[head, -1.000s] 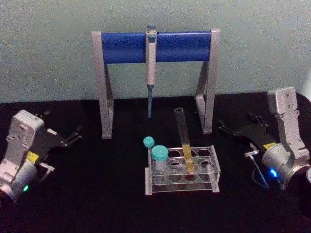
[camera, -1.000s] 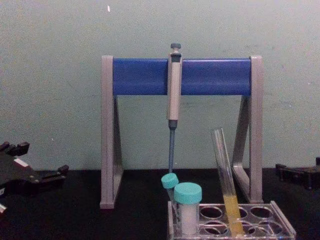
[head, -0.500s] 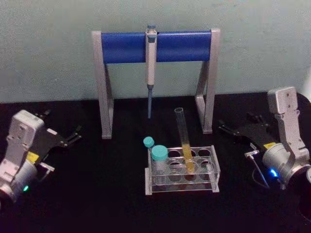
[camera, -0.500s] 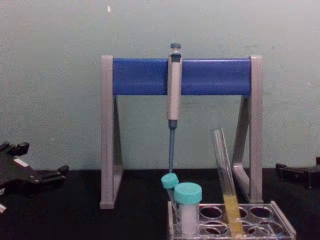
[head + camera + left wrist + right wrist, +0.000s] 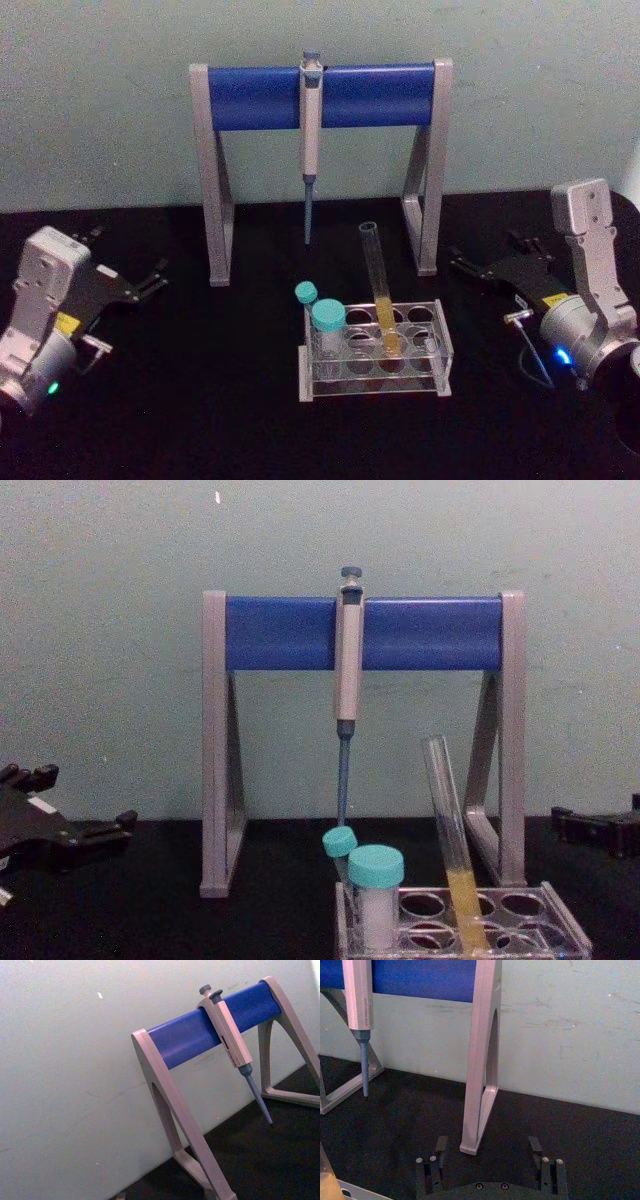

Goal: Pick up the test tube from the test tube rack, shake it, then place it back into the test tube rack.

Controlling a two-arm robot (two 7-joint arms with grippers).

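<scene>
The test tube (image 5: 378,285) leans slightly in the clear test tube rack (image 5: 441,347) at the table's middle, with yellow liquid in its lower part. From the chest, the test tube (image 5: 452,840) rises out of the rack (image 5: 562,922). My left gripper (image 5: 128,255) is held open above the table far to the left, nothing between its fingers. My right gripper (image 5: 485,252) lies open to the right of the rack, apart from it. In the right wrist view my right gripper (image 5: 488,1144) points at the stand's leg, fingers spread and empty.
A tall grey-and-blue pipette stand (image 5: 260,96) with a hanging pipette (image 5: 311,130) stands behind the rack. Two teal-capped tubes (image 5: 327,318) sit in the rack's left end. Black tabletop (image 5: 200,400) surrounds the rack; a pale wall is behind.
</scene>
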